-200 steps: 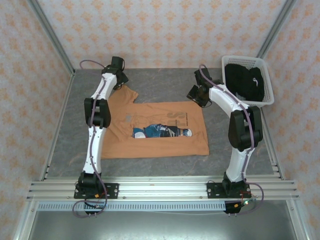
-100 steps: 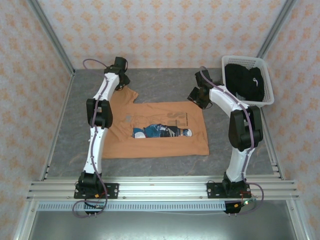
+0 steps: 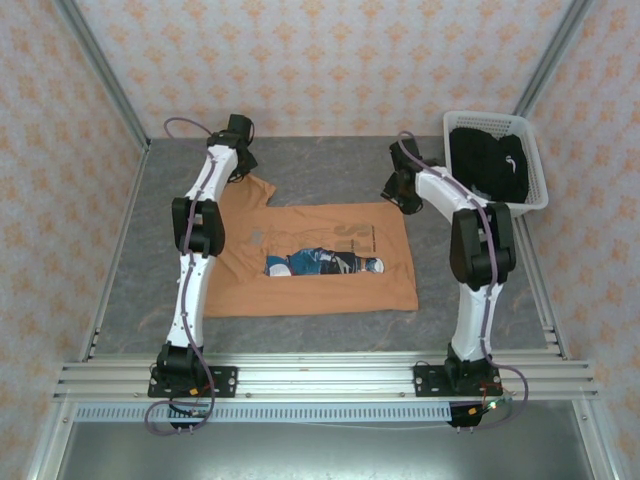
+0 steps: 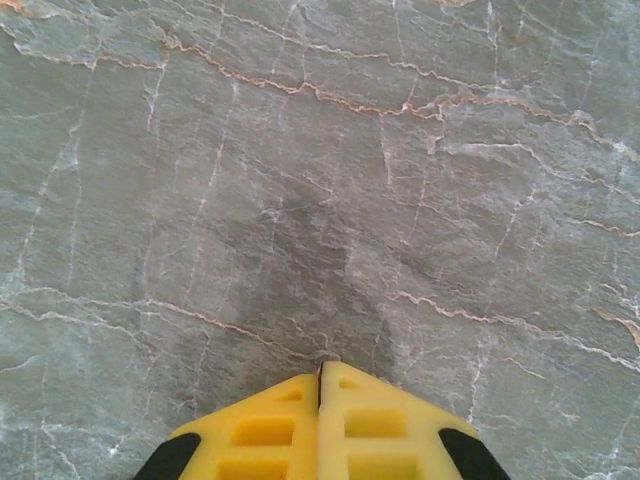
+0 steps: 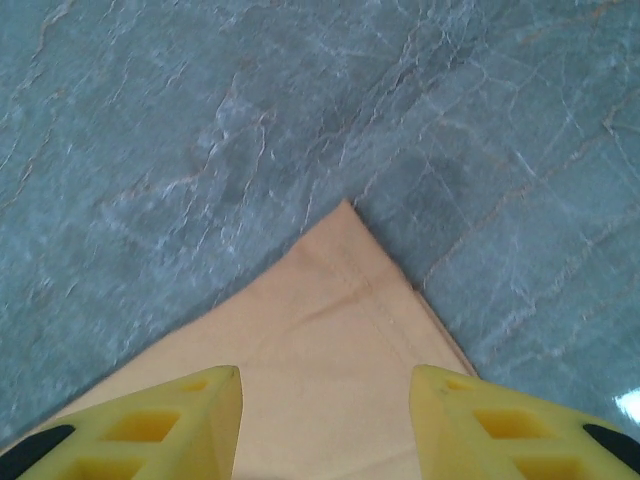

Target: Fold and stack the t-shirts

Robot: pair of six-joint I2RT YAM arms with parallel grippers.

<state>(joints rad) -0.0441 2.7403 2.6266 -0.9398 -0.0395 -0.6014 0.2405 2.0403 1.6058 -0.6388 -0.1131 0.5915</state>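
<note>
1. While both arms are reaching over the far edge of the orange-tan cotton t-shirt (image 3: 300,290) with the blue-and-white cartoon print, which is lying flat and print-up on the grey veined tabletop (image 4: 300,150), the step in hand is looking like a two-corner pick for the first fold.
2. The right two-finger gripper (image 5: 325,375) is holding its yellow fingers spread, straddling the shirt's far right hem corner (image 5: 347,205). The cloth is lying beneath and between the fingers, with the corner's tip just past them.
3. A clean grab is depending on sinking those fingers until they are touching the table, then closing on the hem just inside the corner rather than on its very tip.
4. The left two-finger gripper (image 4: 320,368) is showing its yellow fingers pressed together above bare tabletop. No cloth is showing between them, so whether it is pinching the far left sleeve cannot be told.
5. If that pinch is empty, it is probably calling for a reopen and a shift onto the cloth, since both corners should be rising together to keep the edge taut.
6. The black t-shirt (image 3: 488,160) is lying bunched inside the white slotted plastic basket (image 3: 538,185), well apart from both grippers.
</note>
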